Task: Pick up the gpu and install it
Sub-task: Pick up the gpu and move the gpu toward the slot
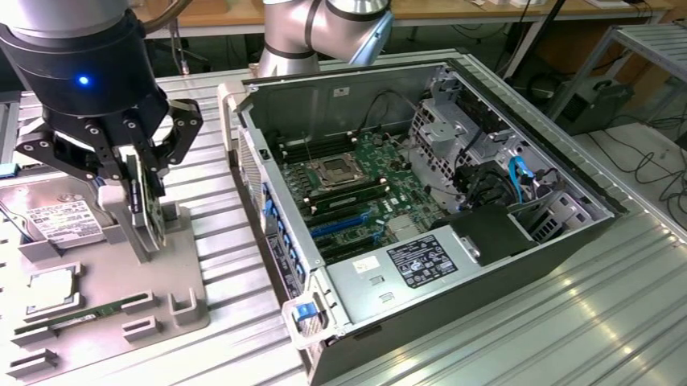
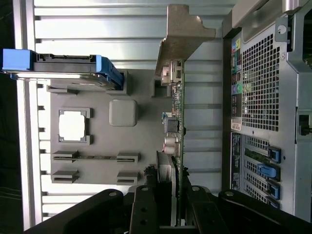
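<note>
The fingers [image 1: 109, 165] are clamped on the gpu [image 2: 171, 126], which stands on edge between them. It is over the grey holder tray [image 1: 166, 269] on the table [image 1: 601, 322], to the exterior view's left of the open computer case [image 1: 542, 241].

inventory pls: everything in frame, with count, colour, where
gpu: 1, black and green with a silver bracket, held on edge in the gripper above the holder
hard drive: 1, silver with a white label, on the holder at the exterior view's left
processor: 1, silver, in a square pocket of the holder
memory stick: 1, green, lying in the holder near the processor
holder: 1, grey, on the table beside the computer case
computer case: 1, black and silver, side open, centre of the exterior view
motherboard: 1, green, inside the computer case
table: 1, ribbed silver metal, under everything
arm: 1, silver and grey, behind the computer case
gripper: 1, black, over the holder, jaws shut on the gpu
</note>
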Motion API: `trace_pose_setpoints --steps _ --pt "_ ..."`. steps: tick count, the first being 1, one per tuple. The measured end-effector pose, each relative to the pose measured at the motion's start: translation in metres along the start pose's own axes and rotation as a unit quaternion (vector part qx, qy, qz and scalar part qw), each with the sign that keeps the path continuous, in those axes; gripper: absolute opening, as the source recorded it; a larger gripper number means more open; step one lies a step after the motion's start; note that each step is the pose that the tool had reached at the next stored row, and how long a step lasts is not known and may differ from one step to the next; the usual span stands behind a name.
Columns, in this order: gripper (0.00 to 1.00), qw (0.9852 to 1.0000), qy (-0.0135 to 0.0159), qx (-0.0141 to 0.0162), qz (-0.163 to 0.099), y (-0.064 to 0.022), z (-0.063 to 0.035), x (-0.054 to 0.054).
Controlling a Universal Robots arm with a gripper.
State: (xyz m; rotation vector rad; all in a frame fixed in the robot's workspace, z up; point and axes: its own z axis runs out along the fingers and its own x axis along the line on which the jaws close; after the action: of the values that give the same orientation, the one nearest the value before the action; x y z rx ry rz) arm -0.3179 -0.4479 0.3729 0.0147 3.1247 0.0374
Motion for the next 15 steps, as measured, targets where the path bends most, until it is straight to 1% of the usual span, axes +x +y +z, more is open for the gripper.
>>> trace_pose_setpoints --steps 15 --pt "0.28 1.0 0.0 0.0 0.0 -0.0001 -0.0053 -0.0001"
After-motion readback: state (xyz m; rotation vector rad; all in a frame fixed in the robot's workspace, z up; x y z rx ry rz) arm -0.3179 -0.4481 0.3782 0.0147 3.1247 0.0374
